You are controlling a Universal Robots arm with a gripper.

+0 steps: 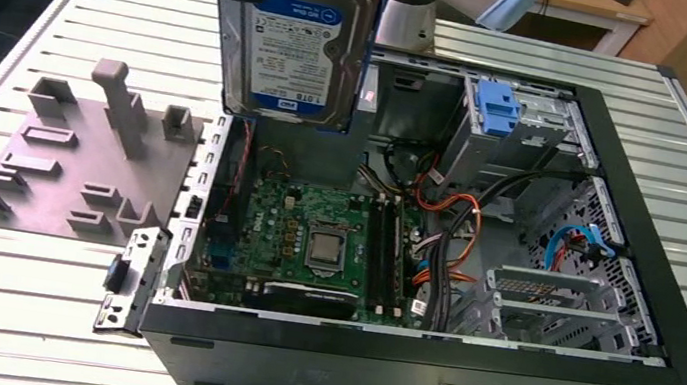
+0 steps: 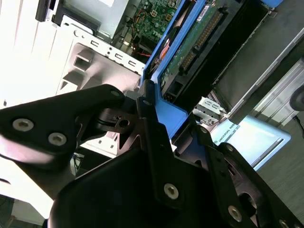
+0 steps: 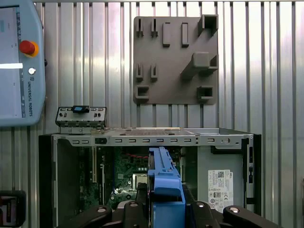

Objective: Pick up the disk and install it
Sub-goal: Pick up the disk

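Note:
The disk (image 1: pixel 292 34) hangs upright in the air above the back of the open computer case (image 1: pixel 427 366), with its white-and-blue label facing the exterior camera and blue carrier strips along its sides. In both wrist views my gripper (image 2: pixel 167 116) (image 3: pixel 165 191) is shut on the disk's blue carrier, one black finger on each side. The second wrist view shows the disk's green circuit-board side (image 2: pixel 190 47). From the first wrist view, the carrier's edge (image 3: pixel 164 175) sits over the motherboard area (image 3: pixel 123 175) of the case.
A silver drive cage with a blue latch tab (image 1: pixel 497 108) stands in the case's far corner, with orange and black cables (image 1: pixel 448 217) beside it. A grey fixture plate (image 1: pixel 63 173) lies on the slatted table, a loose metal bracket (image 1: pixel 126 283) near it. A teach pendant (image 3: pixel 19 61) rests nearby.

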